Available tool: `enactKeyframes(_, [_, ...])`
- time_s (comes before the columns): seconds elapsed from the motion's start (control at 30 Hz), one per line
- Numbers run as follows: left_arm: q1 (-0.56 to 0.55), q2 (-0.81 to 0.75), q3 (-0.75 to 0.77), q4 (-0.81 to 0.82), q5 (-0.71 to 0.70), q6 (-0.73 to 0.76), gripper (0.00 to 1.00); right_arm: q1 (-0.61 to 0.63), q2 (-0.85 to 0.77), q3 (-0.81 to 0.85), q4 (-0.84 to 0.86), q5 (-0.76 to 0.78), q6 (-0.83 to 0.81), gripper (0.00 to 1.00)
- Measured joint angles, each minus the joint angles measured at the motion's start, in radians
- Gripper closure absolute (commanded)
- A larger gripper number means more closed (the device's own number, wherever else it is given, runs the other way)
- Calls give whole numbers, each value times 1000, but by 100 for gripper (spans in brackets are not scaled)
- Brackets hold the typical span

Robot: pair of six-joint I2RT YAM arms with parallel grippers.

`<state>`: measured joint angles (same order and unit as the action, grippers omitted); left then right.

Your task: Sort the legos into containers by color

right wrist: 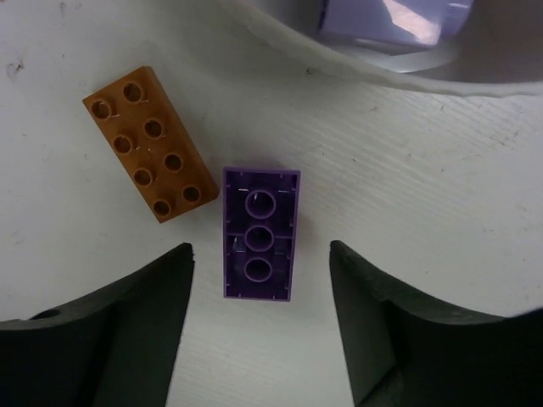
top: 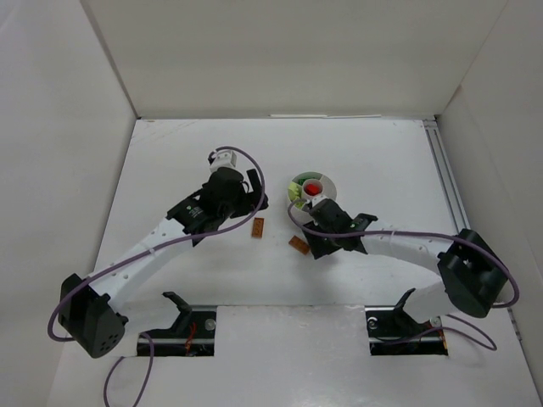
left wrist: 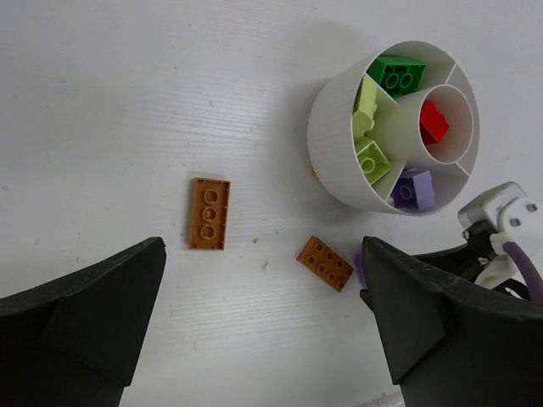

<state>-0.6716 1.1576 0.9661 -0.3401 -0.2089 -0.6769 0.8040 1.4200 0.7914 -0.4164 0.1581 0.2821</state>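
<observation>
**Holdings at the purple pick**

Item 1. Right gripper (right wrist: 260, 252): its dark fingers (right wrist: 110, 339) fill the foreground of its wrist view. The jaws stand apart and grasp nothing. They flank the purple brick (right wrist: 260, 233), with a gap showing on each side. We judge the straddle deliberate: the brick's long sides face the pads, so a squeeze would catch its narrow width.

Item 2. Purple brick: flat on the table (right wrist: 441, 186), hollow underside up, near the tub (right wrist: 356, 64) but not yet in it. We read it as the piece now being sorted.

Item 3. Orange brick (right wrist: 151, 144): studs up and angled, just beside the purple one's upper corner. We cannot tell whether they touch. We note its nearness as a risk, since one finger could nudge it.

Item 4. Second orange brick (left wrist: 209, 213): underside up, lying apart from the others.

Item 5. Left gripper (left wrist: 263, 254): jaws spread wide and empty, hovering above the table. We take it to be keeping clear while the other arm works.

Item 6. Tub, white, round and upright. It holds a green brick (left wrist: 397, 75) in one wedge and yellow-green bricks (left wrist: 372, 158) in the next. A stored purple brick (left wrist: 413, 188) sits in the wedge nearest the right arm, and a red brick (left wrist: 433, 121) in the central circle. We see no orange inside, so we reckon both orange pieces still await sorting.
</observation>
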Motion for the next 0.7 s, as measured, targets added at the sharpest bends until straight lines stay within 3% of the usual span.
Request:
enactKeyframes(0.03, [0, -6, -5, -1, 0, -2, 0, 3, 10, -3, 10, 0, 3, 37])
enactKeyframes(0.07, [0, -14, -10, -3, 0, -2, 0, 3, 16, -6, 13, 0, 5, 50])
enactKeyframes(0.13, [0, -30, -16, -4, 0, -2, 0, 4, 21, -14, 26, 2, 8, 59])
enactKeyframes(0.17, [0, -37, -18, -5, 0, -3, 0, 4, 21, -17, 30, 3, 9, 69])
enactKeyframes(0.23, [0, -47, -20, -6, -1, -3, 0, 3, 15, -22, 39, 6, 9, 75])
enactKeyframes(0.33, [0, -49, -20, -6, -1, -5, 0, 4, -11, -24, 34, 6, 4, 81])
enactKeyframes(0.7, [0, -49, -24, -5, -2, 5, 0, -20, -284, 76, -69, 109, -60, 85])
